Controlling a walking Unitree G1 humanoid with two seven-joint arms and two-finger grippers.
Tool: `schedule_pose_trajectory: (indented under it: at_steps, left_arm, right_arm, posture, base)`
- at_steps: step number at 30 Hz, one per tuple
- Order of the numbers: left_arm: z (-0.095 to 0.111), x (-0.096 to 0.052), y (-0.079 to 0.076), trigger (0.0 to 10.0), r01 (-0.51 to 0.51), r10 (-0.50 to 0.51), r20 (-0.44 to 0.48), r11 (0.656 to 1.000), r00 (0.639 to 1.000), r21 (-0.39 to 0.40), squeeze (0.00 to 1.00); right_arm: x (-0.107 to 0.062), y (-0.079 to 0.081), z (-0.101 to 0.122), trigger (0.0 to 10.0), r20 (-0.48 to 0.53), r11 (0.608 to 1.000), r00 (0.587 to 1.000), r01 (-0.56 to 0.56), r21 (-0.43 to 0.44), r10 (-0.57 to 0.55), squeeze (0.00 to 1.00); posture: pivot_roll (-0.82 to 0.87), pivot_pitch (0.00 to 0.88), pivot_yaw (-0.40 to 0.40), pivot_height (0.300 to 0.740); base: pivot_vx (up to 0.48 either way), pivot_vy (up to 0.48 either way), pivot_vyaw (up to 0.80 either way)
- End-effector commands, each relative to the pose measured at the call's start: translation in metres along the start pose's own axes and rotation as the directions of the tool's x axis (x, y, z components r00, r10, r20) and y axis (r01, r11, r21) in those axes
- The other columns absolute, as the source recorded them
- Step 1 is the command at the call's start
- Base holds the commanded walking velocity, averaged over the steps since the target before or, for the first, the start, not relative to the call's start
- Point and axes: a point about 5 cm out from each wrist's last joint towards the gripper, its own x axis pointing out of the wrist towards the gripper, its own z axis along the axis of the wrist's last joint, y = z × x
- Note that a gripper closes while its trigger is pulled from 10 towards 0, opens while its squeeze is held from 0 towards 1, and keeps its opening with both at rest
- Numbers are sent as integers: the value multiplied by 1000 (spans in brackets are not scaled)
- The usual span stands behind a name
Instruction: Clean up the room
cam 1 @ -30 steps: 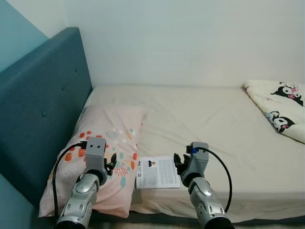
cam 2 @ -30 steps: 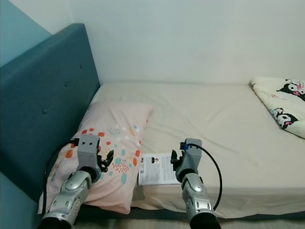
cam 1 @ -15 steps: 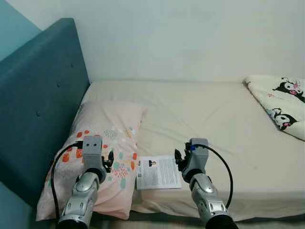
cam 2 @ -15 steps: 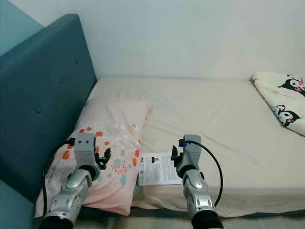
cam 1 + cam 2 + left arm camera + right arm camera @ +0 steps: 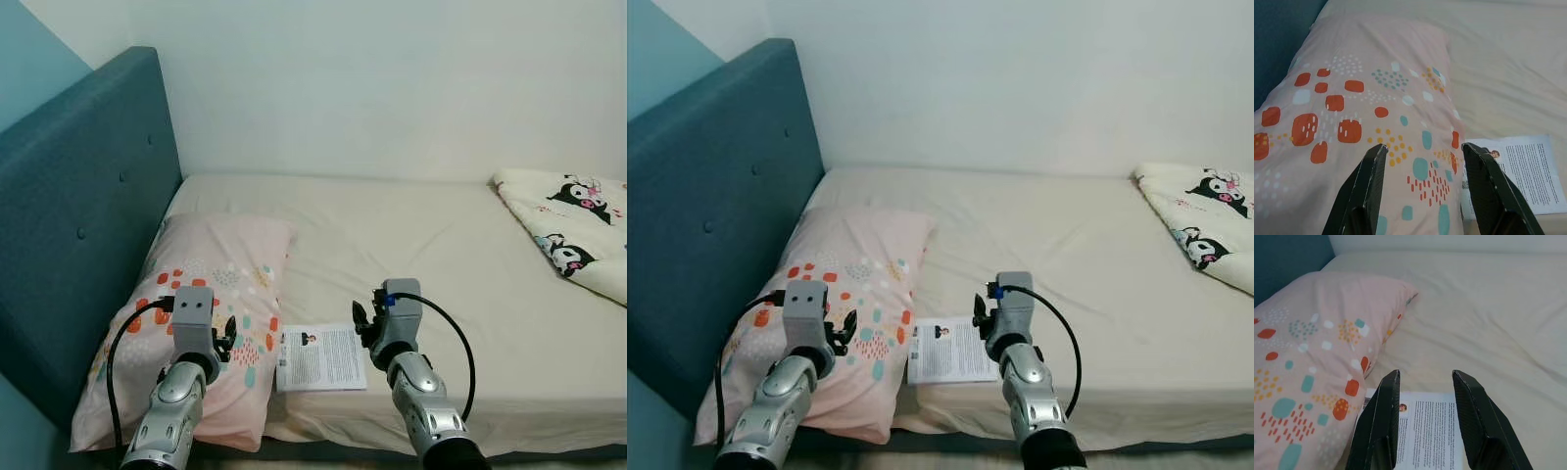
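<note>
Leaflet (image 5: 322,357): flat at the bed's (image 5: 421,235) near edge, touching the pillow (image 5: 211,294)
Left gripper (image 5: 1422,149): spread, above pillow
Right gripper (image 5: 1422,377): spread, above leaflet; bare mattress beyond

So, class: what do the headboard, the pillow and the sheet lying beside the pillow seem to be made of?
Headboard: teal woven upholstery, matte, button-tufted, probably padded.
Pillow: soft pink printed fabric, likely cotton; it sags and creases.
Sheet: thin white printed paper, lying flat with crisp edges.
</note>
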Motion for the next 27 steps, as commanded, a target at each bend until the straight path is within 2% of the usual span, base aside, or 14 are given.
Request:
schedule_pose_trajectory:
  at_steps: [1, 18, 27]
  left_arm:
    - [1, -1, -6, 10000, 3, -3, 17, 1000, 1000, -14, 0]
    - [10, 0, -12, 10000, 59, -59, 47, 998, 997, -3, 0]
    - [12, -1, -14, 10000, 78, -78, 48, 997, 996, 0, 0]
  right_arm:
    - [-1, -2, 1, 10000, -6, 1000, 1000, -3, -21, 3, 0]
    - [-3, -4, -3, 10000, -21, 1000, 1000, 15, -4, -15, 0]
    - [-4, -4, -4, 10000, -28, 1000, 999, 23, 9, -23, 0]
  posture:
    - [15, 0, -109, 740]
    - [22, 11, -94, 740]
    - [26, 14, -91, 740]
  base:
    - [0, 0, 0]
    - [0, 0, 0]
    - [0, -426, 0]
